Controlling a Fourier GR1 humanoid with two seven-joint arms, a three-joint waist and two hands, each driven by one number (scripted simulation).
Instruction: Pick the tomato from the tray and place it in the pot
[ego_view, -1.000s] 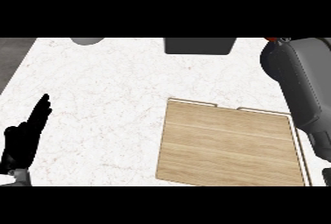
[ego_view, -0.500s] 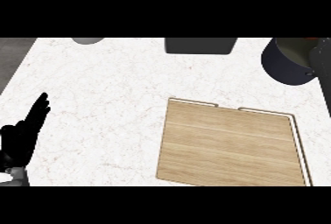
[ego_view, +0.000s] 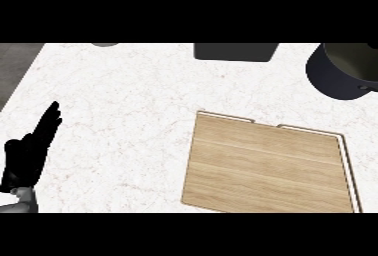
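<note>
White marble table (ego_view: 133, 100) carries a bare pale wooden tray (ego_view: 266, 170) and a dark round pot (ego_view: 341, 75); no tomato shows. Only the black left hand (ego_view: 29, 150) is seen, resting with straight fingers, so any release should come above the pot's mouth.

Matt wooden tray (ego_view: 266, 170) on smooth, veined marble-look counter (ego_view: 133, 100).

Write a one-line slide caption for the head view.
Wooden tray lies bare, dark pot stands beyond; left hand rests open.

One wooden tray (ego_view: 269, 167) lies right of the one visible hand (ego_view: 29, 150). One dark pot (ego_view: 343, 70) and one dark container (ego_view: 236, 51) sit beyond it.
</note>
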